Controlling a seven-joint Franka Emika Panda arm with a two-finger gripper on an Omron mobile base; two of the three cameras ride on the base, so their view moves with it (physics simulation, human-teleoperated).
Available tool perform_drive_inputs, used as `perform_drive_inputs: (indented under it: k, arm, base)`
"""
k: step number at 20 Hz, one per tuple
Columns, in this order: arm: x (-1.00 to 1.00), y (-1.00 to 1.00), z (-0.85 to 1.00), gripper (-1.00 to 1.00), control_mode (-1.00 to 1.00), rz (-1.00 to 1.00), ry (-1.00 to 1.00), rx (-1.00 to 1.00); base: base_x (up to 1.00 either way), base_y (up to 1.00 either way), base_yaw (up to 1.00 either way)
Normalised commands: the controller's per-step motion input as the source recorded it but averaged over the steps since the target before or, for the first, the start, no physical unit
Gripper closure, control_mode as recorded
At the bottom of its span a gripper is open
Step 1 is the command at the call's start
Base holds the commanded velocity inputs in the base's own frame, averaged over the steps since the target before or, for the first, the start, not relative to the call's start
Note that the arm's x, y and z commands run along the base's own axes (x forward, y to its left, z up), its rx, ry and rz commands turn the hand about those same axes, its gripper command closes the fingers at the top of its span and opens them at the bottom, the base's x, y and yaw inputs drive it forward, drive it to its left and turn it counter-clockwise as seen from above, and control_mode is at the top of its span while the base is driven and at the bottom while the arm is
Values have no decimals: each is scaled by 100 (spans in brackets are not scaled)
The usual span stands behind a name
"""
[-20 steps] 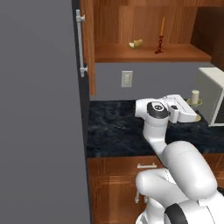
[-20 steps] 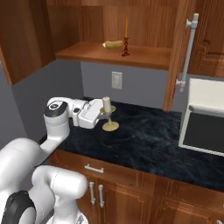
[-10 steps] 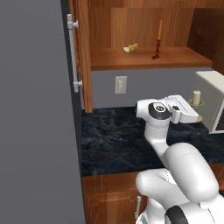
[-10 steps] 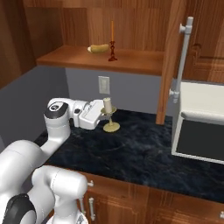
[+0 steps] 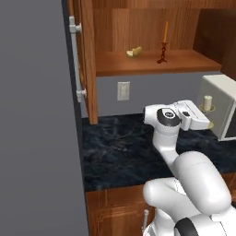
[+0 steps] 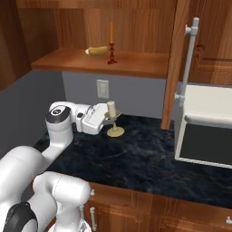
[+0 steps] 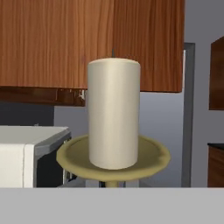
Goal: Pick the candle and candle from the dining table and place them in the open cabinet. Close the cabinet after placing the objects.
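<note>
Pinching the cream candle's [image 6: 111, 108] brass holder stem, the claw [image 6: 110, 121] holds it upright.

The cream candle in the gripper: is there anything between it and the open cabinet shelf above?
Nothing visible blocks it. The cream candle sits below the shelf; the doors stand open, and the orange candle and yellow fruit leave bare shelf beside them.

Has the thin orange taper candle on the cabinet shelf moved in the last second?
No. The orange taper candle keeps its spot beside the yellow fruit on the cabinet shelf; the whole picture shifted because the base drove.
</note>
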Motion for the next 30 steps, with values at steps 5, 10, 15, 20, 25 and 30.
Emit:
perform_drive_inputs:
  k: [5, 10, 15, 20, 25, 30]
  arm:
    - [0, 0, 0, 100, 100, 0, 0, 0]
    - [0, 0, 0, 100, 100, 0, 0, 0]
    - [0, 0, 0, 100, 100, 0, 0, 0]
    - [0, 0, 0, 100, 100, 0, 0, 0]
    - [0, 0, 0, 100, 100, 0, 0, 0]
    - [0, 0, 0, 100, 100, 0, 0, 0]
  base:
    - [36, 28, -6]
    - [21, 50, -3]
    - [12, 37, -5]
    - [28, 1, -6]
    - [7, -20, -5]
    - [13, -29, -4]
